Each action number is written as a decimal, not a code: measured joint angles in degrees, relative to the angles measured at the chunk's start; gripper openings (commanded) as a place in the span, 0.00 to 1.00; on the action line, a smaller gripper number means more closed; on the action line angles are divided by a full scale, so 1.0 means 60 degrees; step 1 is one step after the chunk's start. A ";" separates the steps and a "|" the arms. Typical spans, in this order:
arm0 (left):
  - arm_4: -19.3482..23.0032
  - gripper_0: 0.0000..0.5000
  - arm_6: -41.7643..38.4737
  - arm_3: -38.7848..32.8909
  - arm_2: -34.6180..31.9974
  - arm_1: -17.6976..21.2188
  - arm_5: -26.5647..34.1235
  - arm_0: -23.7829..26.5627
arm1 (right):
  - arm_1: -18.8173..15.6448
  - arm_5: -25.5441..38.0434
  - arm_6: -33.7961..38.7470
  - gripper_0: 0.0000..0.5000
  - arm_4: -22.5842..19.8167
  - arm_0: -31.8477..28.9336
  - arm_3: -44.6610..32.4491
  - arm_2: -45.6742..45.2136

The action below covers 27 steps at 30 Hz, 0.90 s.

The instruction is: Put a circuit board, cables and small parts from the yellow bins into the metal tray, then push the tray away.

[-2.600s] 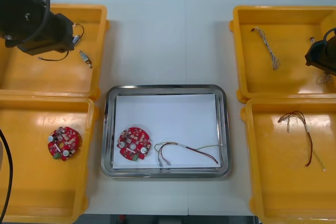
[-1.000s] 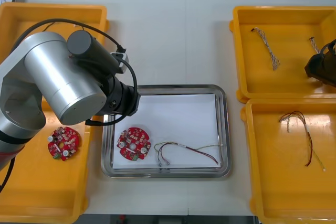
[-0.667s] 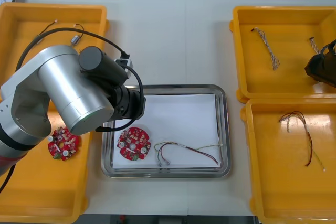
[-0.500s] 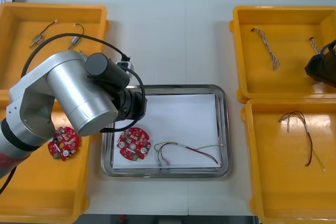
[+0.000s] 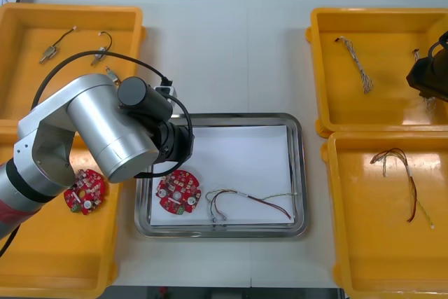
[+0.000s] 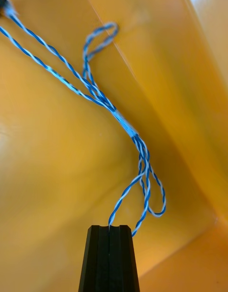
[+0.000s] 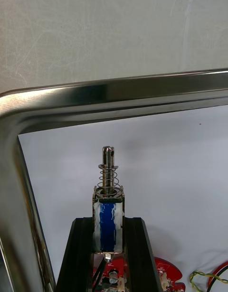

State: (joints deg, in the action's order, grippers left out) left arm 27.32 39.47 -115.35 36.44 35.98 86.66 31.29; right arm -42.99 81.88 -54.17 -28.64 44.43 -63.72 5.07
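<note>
Front view: I count four yellow bins (image 5: 70,10), two per side, and one metal tray (image 5: 220,117) between them, white inside. Two circuit boards: tray board (image 5: 178,192) in the tray, bin board (image 5: 84,192) in the left near bin. Two red and yellow cables: tray cable (image 5: 248,199) beside the tray board, bin cable (image 5: 409,187) in the right near bin. Left far bin holds three small metal parts (image 5: 49,52) with thin black leads. Right far bin holds a loose blue and white cable (image 5: 355,63). Left arm (image 5: 105,131) is over the tray's left far corner, right arm (image 5: 428,75) over the right far bin.

Right wrist view: right gripper (image 6: 110,228) is closed tight, with a strand of the pinched blue and white cable (image 6: 121,121) running into the seam at the tips. The rest is looped on the bin floor.

Left wrist view: left gripper (image 7: 108,220) is clamped on the held metal part (image 7: 108,197), fingers apart by its width. The part has a blue body, with spring and pin past the tips. It is above the tray's white inside, near the rim corner.
</note>
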 measured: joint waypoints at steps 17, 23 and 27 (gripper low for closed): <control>-0.0164 0.00 -0.0203 0.0375 0.0190 0.0087 -0.0528 -0.0120 | 0.0267 0.1766 0.0000 0.00 0.0019 0.0183 -0.1189 -0.0400; -0.0186 0.00 -0.0203 0.0504 0.0291 0.0089 -0.0676 -0.0128 | 0.0558 0.2129 0.0001 0.00 0.0021 0.0185 -0.1706 -0.0703; -0.0186 0.00 -0.0203 0.0507 0.0296 0.0089 -0.0679 -0.0141 | 0.0743 0.2411 0.0005 0.00 0.0021 0.0188 -0.1990 -0.0755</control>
State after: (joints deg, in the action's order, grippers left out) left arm 26.21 38.25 -112.30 38.22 36.52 82.59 30.44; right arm -38.53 96.35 -54.14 -28.51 45.56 -75.66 0.54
